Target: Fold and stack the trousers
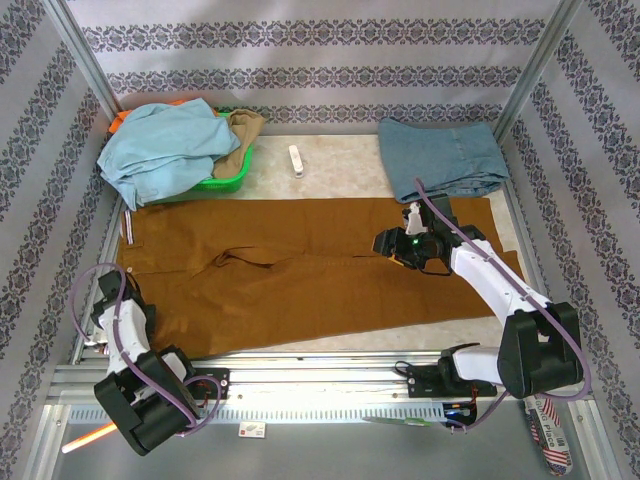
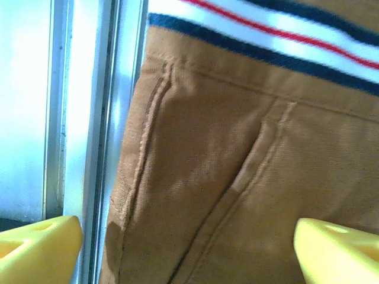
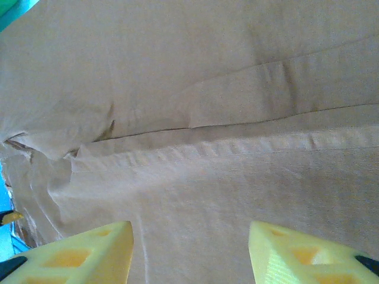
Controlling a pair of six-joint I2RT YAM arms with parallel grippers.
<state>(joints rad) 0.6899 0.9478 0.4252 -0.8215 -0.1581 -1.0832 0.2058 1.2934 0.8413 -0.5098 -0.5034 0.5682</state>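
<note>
The rust-brown trousers (image 1: 300, 275) lie flat across the table, waistband at the left and legs running right. My left gripper (image 1: 110, 292) hovers at the waistband's near-left corner. In the left wrist view, the left gripper (image 2: 189, 263) is open, its yellow fingertips (image 2: 38, 248) wide apart over a pocket seam, below the white, red-striped waistband lining (image 2: 266, 32). My right gripper (image 1: 402, 246) is well above the legs right of centre. In the right wrist view, the right gripper (image 3: 190, 254) stands open above the brown cloth (image 3: 207, 118) and its seam, with nothing pinched.
A green basket (image 1: 225, 182) at the back left holds a pale light-blue garment (image 1: 160, 150). A folded blue denim piece (image 1: 445, 155) lies at the back right. A small white object (image 1: 296, 160) sits between them. A metal rail (image 2: 89, 118) borders the table's left edge.
</note>
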